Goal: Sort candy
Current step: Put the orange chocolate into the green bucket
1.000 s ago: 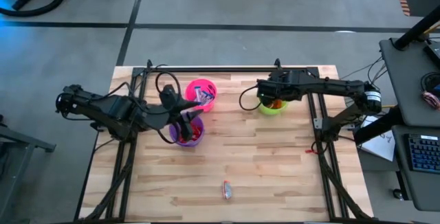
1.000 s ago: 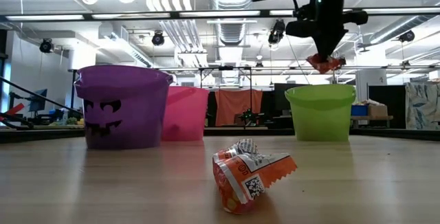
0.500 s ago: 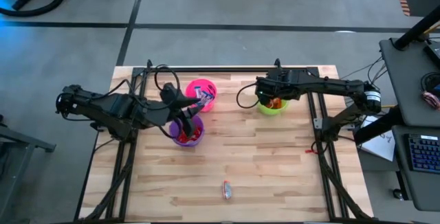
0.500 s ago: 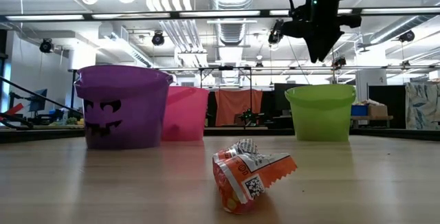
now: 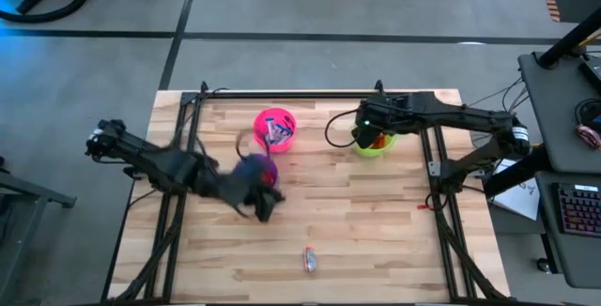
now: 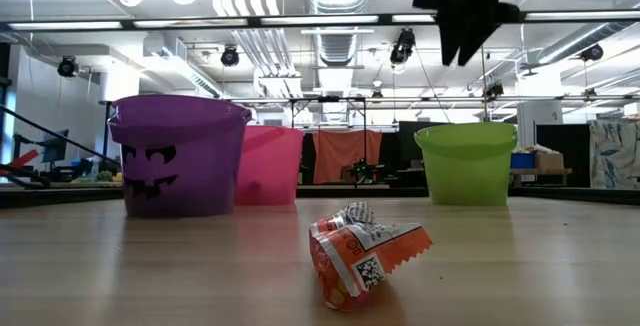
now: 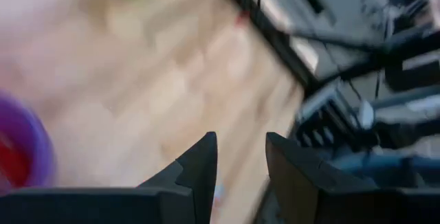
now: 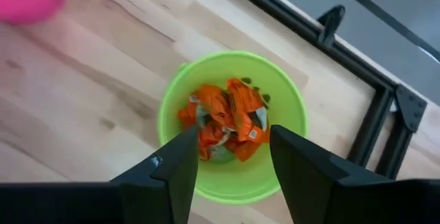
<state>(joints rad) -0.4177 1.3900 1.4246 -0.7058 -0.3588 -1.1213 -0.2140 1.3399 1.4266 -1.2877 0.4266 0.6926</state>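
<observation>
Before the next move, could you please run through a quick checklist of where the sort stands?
1. Right gripper empty and open above the green cup: ok.
2. Green cup holds only orange candy: ok.
3. Table cleared of candy: not ok, one orange-wrapped piece lies near the front edge.
4. Left gripper empty and open: ok.
5. Left gripper lined up over that piece: not ok, it is beside the purple cup.
6. All three cups upright: ok.

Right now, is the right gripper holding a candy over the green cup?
No. In the right wrist view the right gripper hangs open and empty above the green cup, with the orange candies already inside.
</observation>
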